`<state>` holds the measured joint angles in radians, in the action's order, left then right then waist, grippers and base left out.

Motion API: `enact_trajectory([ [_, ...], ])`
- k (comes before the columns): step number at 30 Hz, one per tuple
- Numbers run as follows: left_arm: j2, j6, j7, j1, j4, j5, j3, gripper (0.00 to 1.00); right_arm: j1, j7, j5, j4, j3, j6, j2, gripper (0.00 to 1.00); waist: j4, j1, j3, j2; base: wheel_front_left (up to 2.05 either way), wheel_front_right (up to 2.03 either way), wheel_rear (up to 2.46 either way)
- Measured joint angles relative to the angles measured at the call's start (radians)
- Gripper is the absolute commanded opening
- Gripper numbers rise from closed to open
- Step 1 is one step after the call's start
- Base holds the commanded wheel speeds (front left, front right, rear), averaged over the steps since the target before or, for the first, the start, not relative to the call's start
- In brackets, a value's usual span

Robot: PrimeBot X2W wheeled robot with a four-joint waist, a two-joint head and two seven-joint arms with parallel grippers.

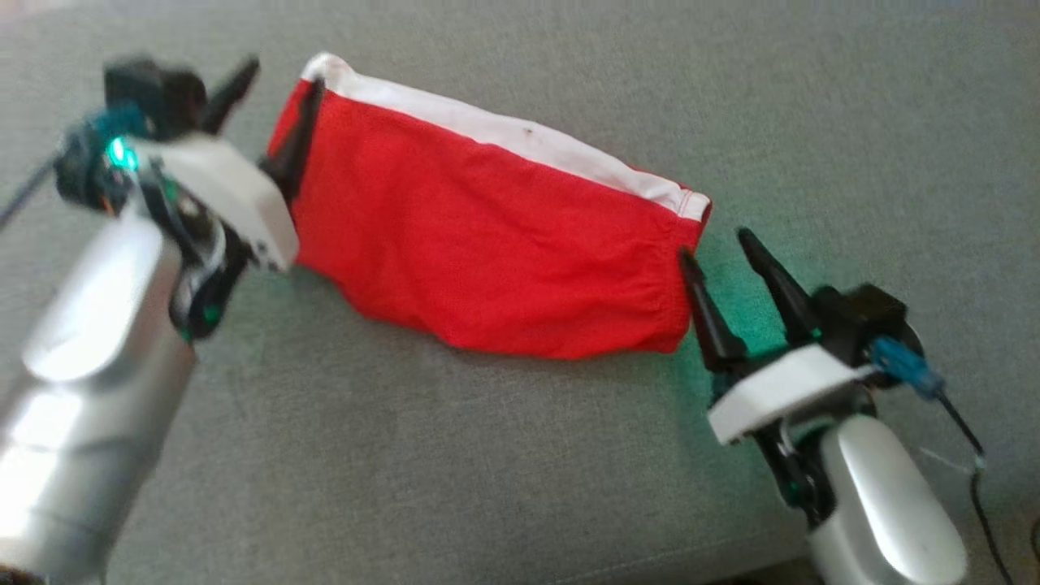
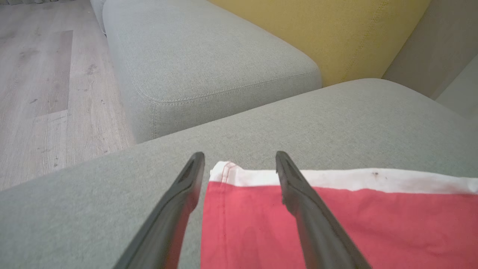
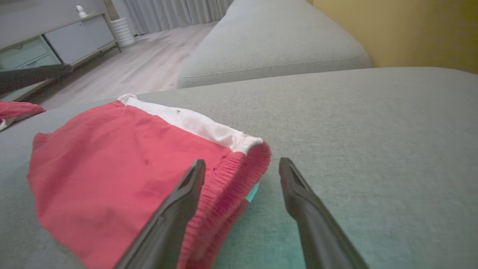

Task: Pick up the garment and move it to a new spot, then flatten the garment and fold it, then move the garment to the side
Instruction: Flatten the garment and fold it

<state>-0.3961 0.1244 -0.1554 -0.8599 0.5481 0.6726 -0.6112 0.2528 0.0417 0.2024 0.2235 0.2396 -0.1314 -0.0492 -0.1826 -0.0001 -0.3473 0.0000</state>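
A red garment (image 1: 487,244) with a white band along its far edge is seen lying spread on the grey sofa cushion (image 1: 487,455), set at a slant across the head view. Its surface is mostly flat, with some gathering at the elastic end on the robot's right.

The left end effector (image 1: 286,73) is held at the garment's upper-left corner with its fingers spread wide apart. In the left wrist view one finger (image 2: 310,209) is seen over the red cloth and the white band, while the other is placed over bare cushion just beside the garment's edge. Nothing is pinched between them; whether the cloth is touched cannot be told.

The right end effector (image 1: 715,245) is positioned at the garment's opposite end, its fingers likewise spread. In the right wrist view one finger (image 3: 179,209) is seen just beside the gathered red hem, and the other is held over bare cushion. No cloth is gripped. A green glow is cast on the cushion between the fingers.

Beyond the cushion, a second grey cushion (image 2: 205,56), a yellow backrest (image 2: 317,33) and a wooden floor (image 2: 37,93) are visible.
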Motion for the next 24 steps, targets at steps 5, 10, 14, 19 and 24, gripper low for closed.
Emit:
enact_trajectory([
  [5,0.0,-0.022,0.006,0.119,-0.009,0.029,0.0,1.0,-0.084,-0.031,-0.03,-0.065,-0.067,0.0,0.0,1.0,0.02,-0.0001,0.048,0.0,0.0,0.0,0.0],
  [10,0.007,-0.098,0.027,0.197,-0.02,0.037,0.005,1.0,-0.137,-0.067,-0.053,-0.157,-0.117,0.0,0.001,1.0,0.029,-0.0002,0.061,0.0,0.0,0.0,0.0],
  [14,0.038,-0.151,0.04,0.218,-0.02,0.039,0.012,1.0,-0.156,-0.094,-0.064,-0.224,-0.14,0.0,0.001,1.0,0.029,0.0,0.04,0.0,0.0,0.0,0.0],
  [19,0.061,-0.17,0.044,0.219,-0.025,0.041,0.011,1.0,-0.162,-0.112,-0.071,-0.279,-0.151,0.0,0.001,1.0,0.027,0.0001,0.005,0.0,0.0,0.0,0.0],
  [24,0.06,-0.188,0.016,0.208,-0.015,0.033,0.002,1.0,-0.162,-0.121,-0.071,-0.306,-0.15,0.0,0.001,1.0,0.024,0.0002,-0.019,0.0,0.0,0.0,0.0],
])
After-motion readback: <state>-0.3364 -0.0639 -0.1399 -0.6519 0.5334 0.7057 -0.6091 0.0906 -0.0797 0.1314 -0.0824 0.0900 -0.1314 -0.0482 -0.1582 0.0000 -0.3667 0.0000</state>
